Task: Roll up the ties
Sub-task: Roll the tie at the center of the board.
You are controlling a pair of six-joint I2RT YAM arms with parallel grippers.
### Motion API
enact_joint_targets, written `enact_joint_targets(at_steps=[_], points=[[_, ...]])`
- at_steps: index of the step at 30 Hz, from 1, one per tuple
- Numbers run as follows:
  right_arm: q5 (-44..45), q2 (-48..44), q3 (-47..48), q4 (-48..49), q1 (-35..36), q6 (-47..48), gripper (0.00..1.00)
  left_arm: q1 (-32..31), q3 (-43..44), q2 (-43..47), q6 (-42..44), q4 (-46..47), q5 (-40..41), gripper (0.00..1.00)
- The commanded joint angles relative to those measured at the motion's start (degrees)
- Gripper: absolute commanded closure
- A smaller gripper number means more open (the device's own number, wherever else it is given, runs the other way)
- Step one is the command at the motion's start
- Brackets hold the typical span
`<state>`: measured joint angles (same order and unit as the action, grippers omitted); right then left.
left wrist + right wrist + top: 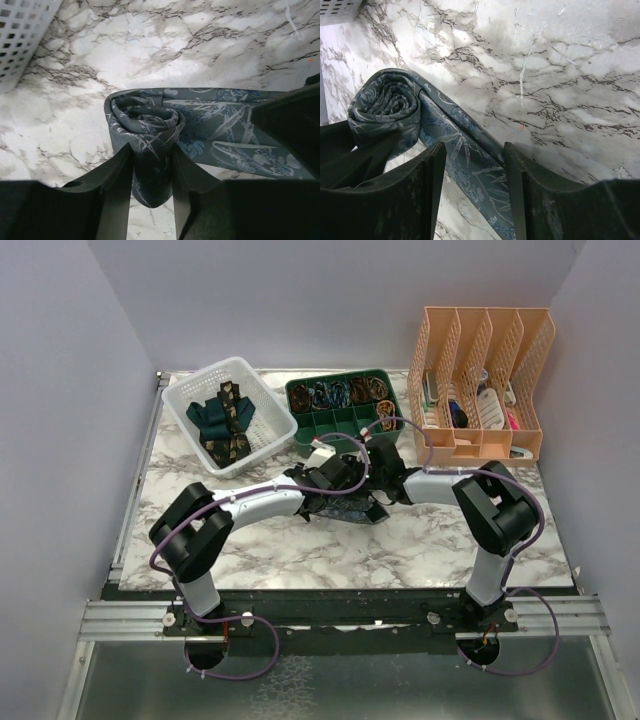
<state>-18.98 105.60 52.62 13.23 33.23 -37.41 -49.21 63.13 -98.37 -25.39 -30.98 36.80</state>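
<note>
The blue-grey patterned tie [150, 120] lies mid-table, one end wound into a roll, the rest flat [235, 135]. My left gripper [151, 167] is opening around the roll, which stands between its fingers. In the right wrist view the roll [385, 107] sits at the left and the flat band [470, 150] runs between the jaws of my right gripper [474, 167], which is open and astride it. In the top view both grippers, left [335, 477] and right [372, 475], meet over the tie [345, 508]. Teal ties [205, 418] and a black-brown gold tie [232, 410] lie folded in the basket.
A white mesh basket [270, 410] stands at the back left; its corner shows in the left wrist view [20, 35]. A green compartment tray [345, 420] is behind the grippers. A peach file organizer [480, 380] stands at the back right.
</note>
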Motion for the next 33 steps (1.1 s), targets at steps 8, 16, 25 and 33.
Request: enact_joint_targets(at_steps=[8,16,25,33], points=[[2.5,0.2,-1.8,-5.4,-1.2,0.9,0.43,-0.4,0.9,-0.1,-0.2,4.0,-12.8,0.45],[1.6,-0.6,-1.9,-5.3,-2.1,2.4,0.42,-0.1,2.1,1.9,-0.3,5.3,-16.6,0.36],[-2.7,-4.3,-2.3,1.1,-2.1,10.2,0.37,3.0,3.5,8.9,-2.2,5.5,-16.9,0.22],[-3.2,-8.7,-2.1,3.0,-2.1,15.8,0.36,9.0,-2.2,17.5,-2.9,5.9,-19.5,0.17]])
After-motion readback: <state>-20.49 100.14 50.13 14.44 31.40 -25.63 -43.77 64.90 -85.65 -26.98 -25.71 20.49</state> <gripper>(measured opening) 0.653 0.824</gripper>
